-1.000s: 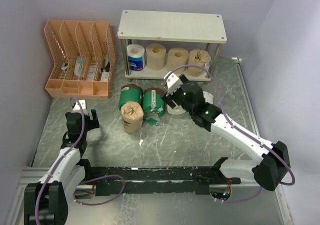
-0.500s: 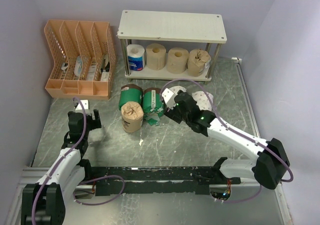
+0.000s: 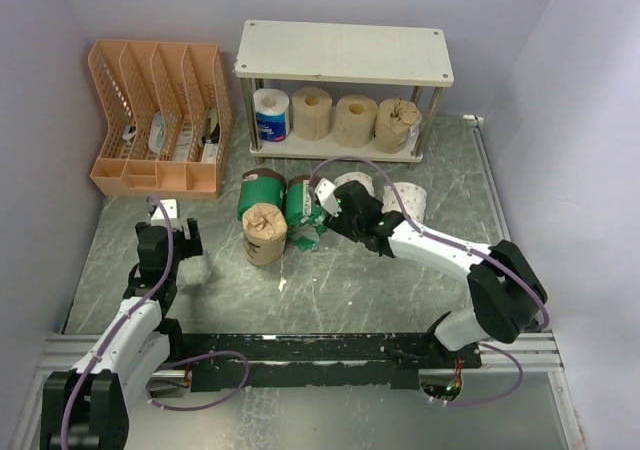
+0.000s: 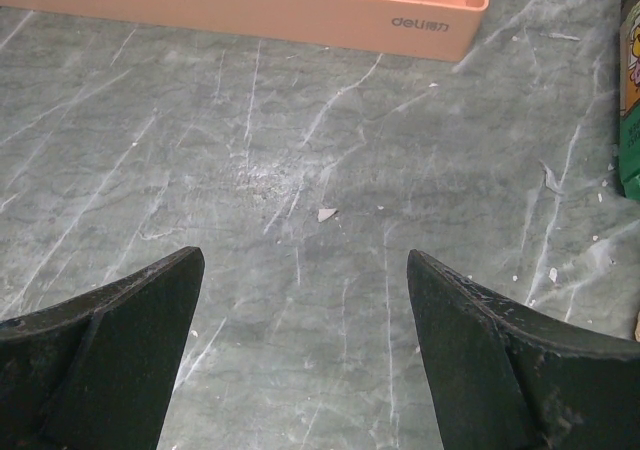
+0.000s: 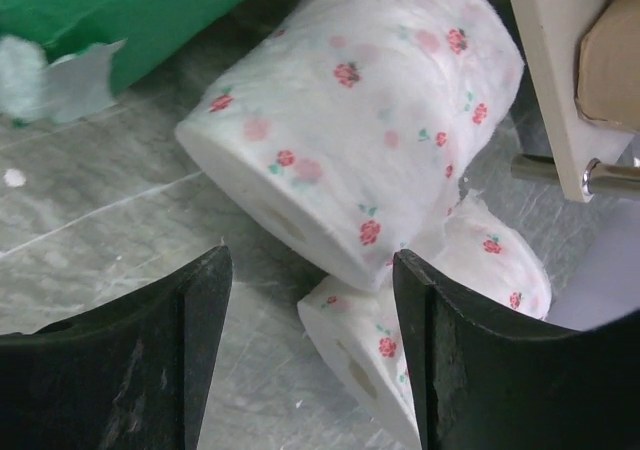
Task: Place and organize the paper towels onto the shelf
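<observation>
You are a little under halfway, as far as the views show. The shelf point(image 3: 343, 52) stands at 12 o'clock on the worktop point(image 3: 330, 290), and its lower tier holds a row of four: the blue-and-white wrapped roll point(image 3: 271, 115), a plain tan roll point(image 3: 311, 112), another tan roll point(image 3: 354, 120) and a shelved brown-paper roll point(image 3: 398, 125). At least five paper towels lie loose near the centre, just in front of the shelf: a green wrapped roll point(image 3: 262, 190), a second green wrapped roll point(image 3: 303, 202), a loose brown-paper roll point(image 3: 264, 232), a white patterned roll point(image 5: 360, 130) on its side, and a second white patterned roll point(image 5: 440, 300) just beside it toward 3 o'clock. Your right gripper point(image 5: 310, 350) is low over the worktop with its fingers apart, lined up on the first white patterned roll but short of it; nothing is held. Judging from that, the step in hand is the reach for this roll. Your left gripper point(image 4: 300, 350) waits at 8 o'clock, fingers wide apart over bare worktop, near the orange file organizer point(image 3: 160, 90). The lower tier looks nearly full, so the rest probably belong on the upper board.
</observation>
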You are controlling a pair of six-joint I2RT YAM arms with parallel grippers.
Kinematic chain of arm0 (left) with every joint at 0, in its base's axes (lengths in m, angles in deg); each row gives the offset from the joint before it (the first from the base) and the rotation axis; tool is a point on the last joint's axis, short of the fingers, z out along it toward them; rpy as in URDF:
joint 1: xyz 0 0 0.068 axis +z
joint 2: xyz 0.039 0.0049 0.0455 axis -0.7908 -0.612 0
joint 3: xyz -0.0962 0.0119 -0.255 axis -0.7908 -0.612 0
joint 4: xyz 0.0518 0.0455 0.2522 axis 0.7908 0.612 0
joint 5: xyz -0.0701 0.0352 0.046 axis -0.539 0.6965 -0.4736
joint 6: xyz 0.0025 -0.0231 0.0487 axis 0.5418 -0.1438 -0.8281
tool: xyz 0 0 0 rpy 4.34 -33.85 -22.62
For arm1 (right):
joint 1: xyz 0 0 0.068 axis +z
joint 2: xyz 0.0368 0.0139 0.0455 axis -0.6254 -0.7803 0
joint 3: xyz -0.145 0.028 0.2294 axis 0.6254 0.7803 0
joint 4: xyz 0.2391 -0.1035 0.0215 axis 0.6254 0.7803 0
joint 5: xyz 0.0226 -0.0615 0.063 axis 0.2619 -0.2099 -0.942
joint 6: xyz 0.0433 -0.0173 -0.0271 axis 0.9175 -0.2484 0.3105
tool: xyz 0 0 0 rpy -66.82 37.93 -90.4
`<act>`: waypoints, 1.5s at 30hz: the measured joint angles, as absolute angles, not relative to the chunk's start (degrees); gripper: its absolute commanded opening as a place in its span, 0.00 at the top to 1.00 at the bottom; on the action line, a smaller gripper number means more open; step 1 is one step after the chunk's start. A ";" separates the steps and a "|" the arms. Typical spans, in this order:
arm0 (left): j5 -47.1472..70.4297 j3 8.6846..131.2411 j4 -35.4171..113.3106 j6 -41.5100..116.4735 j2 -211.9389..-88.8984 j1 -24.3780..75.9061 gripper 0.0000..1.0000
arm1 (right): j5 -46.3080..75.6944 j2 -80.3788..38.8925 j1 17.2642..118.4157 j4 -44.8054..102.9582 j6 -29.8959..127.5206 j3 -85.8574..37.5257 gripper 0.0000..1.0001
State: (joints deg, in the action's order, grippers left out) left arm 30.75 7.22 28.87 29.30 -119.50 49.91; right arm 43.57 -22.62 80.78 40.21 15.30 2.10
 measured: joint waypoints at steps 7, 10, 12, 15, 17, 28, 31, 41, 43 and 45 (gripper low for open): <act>30.86 7.22 28.87 29.30 -119.46 49.89 0.06 | 43.55 -26.40 77.52 36.67 14.32 1.30 0.79; 30.86 7.22 28.87 29.30 -119.22 49.89 0.06 | 43.57 -27.30 76.91 35.79 14.34 0.62 1.00; 30.86 7.22 28.87 29.30 -119.11 49.91 0.06 | 43.57 -27.36 76.78 34.92 14.88 0.57 1.00; 30.86 7.22 28.87 29.30 -119.09 49.94 0.06 | 43.61 -27.23 76.65 34.28 15.87 0.57 1.00; 30.84 7.22 28.87 29.30 -119.11 50.05 0.06 | 43.48 -26.64 76.65 34.35 16.83 0.60 1.00; 29.73 7.22 28.76 29.34 -119.79 52.43 0.06 | 30.24 -18.01 72.32 44.25 33.79 -13.20 1.00; 29.71 7.22 28.73 29.34 -119.79 52.47 0.06 | 25.62 -17.31 70.50 45.15 39.36 -18.48 1.00; 29.71 7.22 28.73 29.34 -119.55 52.47 0.06 | 10.50 -13.11 67.40 35.31 65.31 -20.30 1.00; 29.71 7.22 28.73 29.34 -119.48 52.47 0.06 | 8.14 -13.75 67.09 31.64 72.41 -21.89 1.00; 29.71 7.22 28.73 29.34 -119.46 52.47 0.06 | 6.46 -14.86 66.13 26.96 80.54 -23.84 1.00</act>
